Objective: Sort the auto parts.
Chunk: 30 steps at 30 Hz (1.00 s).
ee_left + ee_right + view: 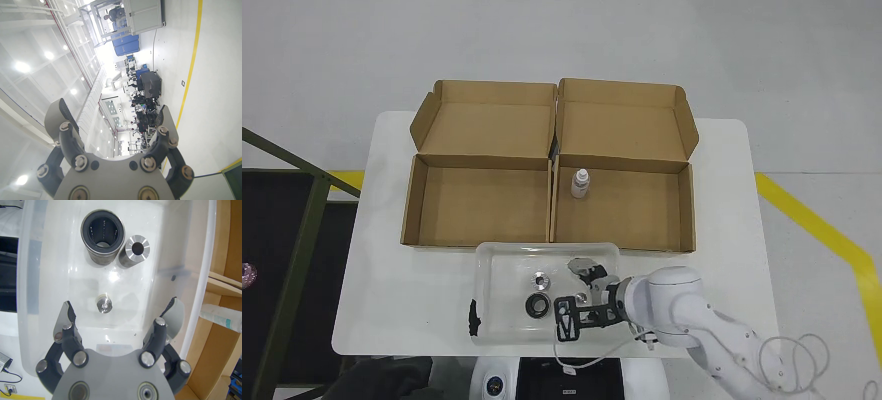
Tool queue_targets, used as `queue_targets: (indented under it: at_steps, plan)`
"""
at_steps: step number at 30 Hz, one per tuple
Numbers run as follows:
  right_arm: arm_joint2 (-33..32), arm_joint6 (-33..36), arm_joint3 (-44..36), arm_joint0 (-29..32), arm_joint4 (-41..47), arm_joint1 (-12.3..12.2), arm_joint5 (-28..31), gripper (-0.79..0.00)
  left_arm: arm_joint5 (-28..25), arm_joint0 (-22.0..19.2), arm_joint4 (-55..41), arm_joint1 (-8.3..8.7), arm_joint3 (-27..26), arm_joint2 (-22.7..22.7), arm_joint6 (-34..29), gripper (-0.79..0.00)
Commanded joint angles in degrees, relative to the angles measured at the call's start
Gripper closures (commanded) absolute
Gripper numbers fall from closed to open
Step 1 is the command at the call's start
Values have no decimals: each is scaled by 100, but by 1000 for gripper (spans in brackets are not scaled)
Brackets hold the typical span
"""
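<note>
Clear bin (504, 270) holds three parts: bearing (103, 240), sleeve (135, 251), fitting (104, 306).
One bottle (582, 183) in 1 o'clock box (642, 210), beside 11 o'clock box (482, 205); right gripper (121, 303), left gripper (112, 105) both released.

The tray (542, 246) (bearing (538, 306), sleeve (540, 281) inside) sits before the left box (482, 205) and right box (642, 212), which holds a bottle (582, 183).

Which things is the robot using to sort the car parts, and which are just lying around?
For the job:
right gripper, open over the clear bin
big bearing, metal sleeve and small fitting in that bin
left cardboard box and right cardboard box
white bottle, in the right one

Just lying about:
grey plug box with its cable
yellow floor line
</note>
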State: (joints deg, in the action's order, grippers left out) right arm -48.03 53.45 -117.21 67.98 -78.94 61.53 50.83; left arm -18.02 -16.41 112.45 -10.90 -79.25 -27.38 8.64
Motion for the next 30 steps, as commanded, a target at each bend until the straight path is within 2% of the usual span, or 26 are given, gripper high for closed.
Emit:
queue_targets:
  at_steps: [1, 3, 5, 7, 14, 20, 23, 25, 30]
  plan:
    - [69, 22, 37, -36, -18, -13, -22, -606, 0, 0, 0, 0, 0, 0, 0, -785]
    - [147, 45, 73, -75, -26, -25, -45, -523, 0, 0, 0, 0, 0, 0, 0, -785]
    - [228, 67, 112, -109, -17, -36, -66, -496, 0, 0, 0, 0, 0, 0, 0, -785]
    - [310, 94, 163, -151, -26, -49, -94, -422, 0, 0, 0, 0, 0, 0, 0, -785]
    - [538, 217, 255, -308, -18, -94, -217, -360, 0, 0, 0, 0, 0, 0, 0, -785]
    - [682, 292, 333, -409, 75, -128, -292, -240, 0, 0, 0, 0, 0, 0, 0, -785]
    - [726, 320, 356, -456, 133, -139, -320, -135, 0, 0, 0, 0, 0, 0, 0, -785]
    - [749, 333, 362, -485, 165, -144, -334, 0, 0, 0, 0, 0, 0, 0, 0, -785]
    - [754, 298, 334, -559, 305, -150, -309, 0, 0, 0, 0, 0, 0, 0, 0, -785]
